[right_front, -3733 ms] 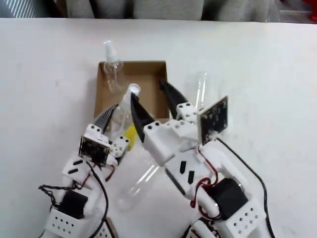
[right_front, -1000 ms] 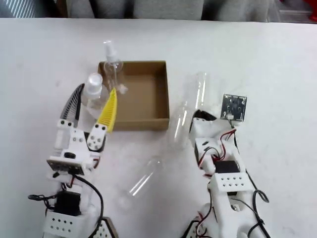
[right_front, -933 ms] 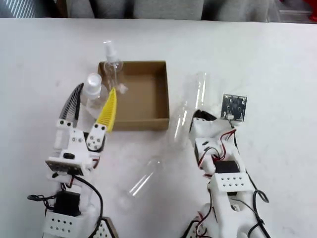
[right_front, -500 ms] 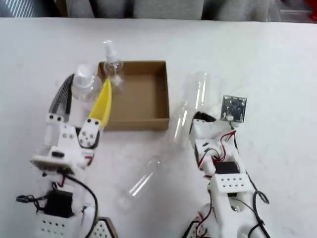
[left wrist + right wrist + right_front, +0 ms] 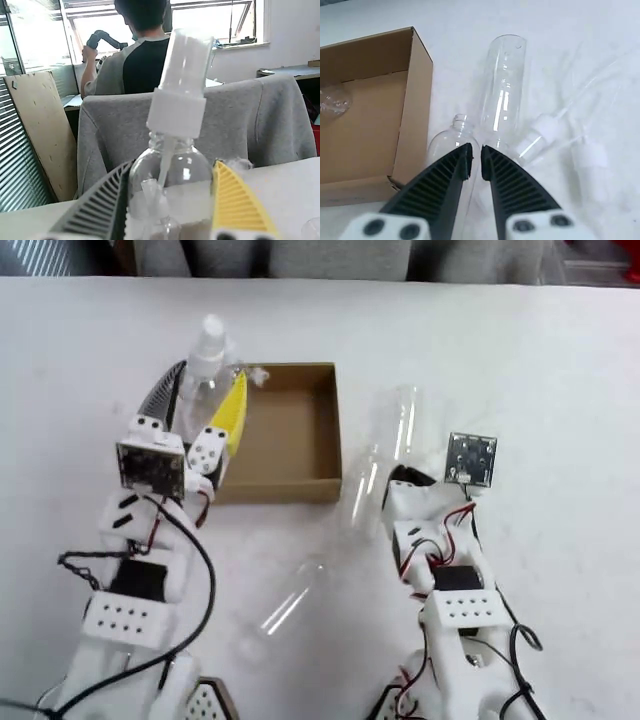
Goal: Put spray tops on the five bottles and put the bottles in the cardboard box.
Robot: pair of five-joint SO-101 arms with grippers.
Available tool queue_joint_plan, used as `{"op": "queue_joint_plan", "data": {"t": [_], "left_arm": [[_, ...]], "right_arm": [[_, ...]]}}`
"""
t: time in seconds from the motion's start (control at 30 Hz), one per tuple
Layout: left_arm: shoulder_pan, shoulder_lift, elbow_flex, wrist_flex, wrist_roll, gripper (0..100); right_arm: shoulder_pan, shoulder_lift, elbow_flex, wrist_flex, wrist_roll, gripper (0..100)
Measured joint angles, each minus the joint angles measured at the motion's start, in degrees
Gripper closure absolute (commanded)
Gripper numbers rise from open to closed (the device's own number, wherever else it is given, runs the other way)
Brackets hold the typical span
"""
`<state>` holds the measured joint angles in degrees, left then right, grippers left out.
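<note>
My left claw point(image 5: 210, 375) is squeezed tight on a bottle point(image 5: 205, 405) that has its spray top point(image 5: 180, 80) on. It holds the bottle standing up, right at the left wall of the cardboard box point(image 5: 280, 488), near the far corner. I think this bottle is about ready to go in. The bad thing would be letting go too soon. The bottle looks to be over the wall, not over the floor of the box, so it could hit the edge, tip, and roll off across the table. If I push it down there, the wall could bend or the whole box could slide. Another clear bottle point(image 5: 332, 100) is already in the box on that side, and mine could knock into it. In front of the box, an open bottle point(image 5: 290, 605) lies on its side. Just past the right wall of the box is a second open bottle point(image 5: 451, 142), with a long bottle point(image 5: 502, 95) lying next to it. My right claw point(image 5: 475, 150) hangs over the second open bottle with its fingers pinched almost together and nothing between them. If it goes lower like that, it would poke the bottle and make it skid or roll. Loose spray tops point(image 5: 540, 132) lie close by and could get swept away.
</note>
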<state>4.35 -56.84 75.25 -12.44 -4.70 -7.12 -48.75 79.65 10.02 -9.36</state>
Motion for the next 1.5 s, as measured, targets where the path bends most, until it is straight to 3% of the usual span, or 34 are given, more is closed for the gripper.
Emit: {"op": "queue_joint_plan", "data": {"t": [0.17,0.87,1.07,1.5], "left_arm": [[0.0,9.7,2.1,-12.7,0.0,93],[0.0,52.6,0.8,-50.3,0.0,93],[0.0,60.3,-0.1,-56.0,0.0,93],[0.0,60.8,-0.1,-56.4,0.0,92]], "right_arm": [[0.0,0.0,0.0,0.0,0.0,97.8],[0.0,0.0,0.0,0.0,0.0,97.8],[0.0,0.0,0.0,0.0,0.0,97.8],[0.0,0.0,0.0,0.0,0.0,97.8]]}}
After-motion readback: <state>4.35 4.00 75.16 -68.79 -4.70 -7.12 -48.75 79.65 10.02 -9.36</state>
